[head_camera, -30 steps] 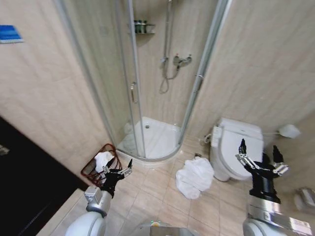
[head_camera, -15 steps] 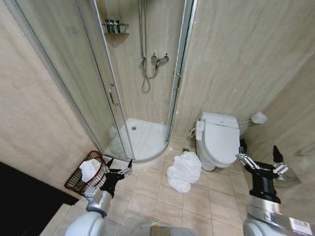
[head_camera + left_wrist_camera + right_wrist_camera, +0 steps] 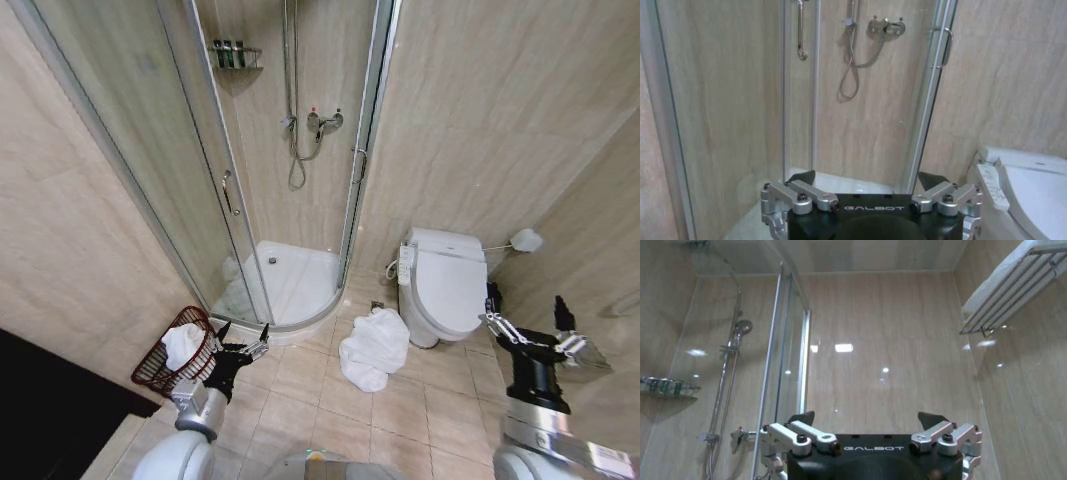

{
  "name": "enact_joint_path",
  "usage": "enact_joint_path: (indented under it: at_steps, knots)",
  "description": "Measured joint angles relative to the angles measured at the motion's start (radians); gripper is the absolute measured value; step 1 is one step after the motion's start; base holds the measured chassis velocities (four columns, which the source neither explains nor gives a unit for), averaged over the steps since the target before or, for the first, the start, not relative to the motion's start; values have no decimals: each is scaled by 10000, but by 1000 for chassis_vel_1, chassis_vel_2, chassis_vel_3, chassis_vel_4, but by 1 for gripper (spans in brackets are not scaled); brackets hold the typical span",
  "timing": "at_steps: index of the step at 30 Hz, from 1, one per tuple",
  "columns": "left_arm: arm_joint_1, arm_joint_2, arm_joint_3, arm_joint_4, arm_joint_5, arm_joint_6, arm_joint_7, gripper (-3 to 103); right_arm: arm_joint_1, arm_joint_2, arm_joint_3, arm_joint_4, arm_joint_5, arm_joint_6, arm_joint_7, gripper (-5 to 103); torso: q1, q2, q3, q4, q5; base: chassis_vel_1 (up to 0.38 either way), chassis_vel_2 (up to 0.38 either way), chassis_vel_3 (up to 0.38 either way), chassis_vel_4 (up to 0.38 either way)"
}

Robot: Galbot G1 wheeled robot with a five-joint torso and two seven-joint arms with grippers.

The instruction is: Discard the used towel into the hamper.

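A crumpled white towel (image 3: 374,348) lies on the floor tiles beside the toilet (image 3: 445,285). Both grippers, left (image 3: 242,339) and right (image 3: 523,315), hover wide open and empty. The loose bundle may slip from a shallow pinch before reaching the hamper (image 3: 160,369).

Both arms rise from the bottom edge of the head view, grippers pointing roughly level. The left hand (image 3: 241,337) sits at the lower left of the frame on a grey forearm, its two dark-tipped fingers (image 3: 802,176) spread wide apart with nothing between them. The right hand (image 3: 527,312) sits at the lower right on a black wrist, a little higher in the frame than the left one, its fingers (image 3: 931,418) likewise splayed apart and empty.
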Motion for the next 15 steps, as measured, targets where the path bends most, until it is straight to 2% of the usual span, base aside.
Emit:
enact_joint_path:
  at_steps: [15]
  knots:
    - [0, 0, 0, 0, 0, 0, 0, 100, 0, 0, 0, 0, 0, -1, 0, 100, 0, 0, 0, 0, 0, 0, 0, 0, 0]
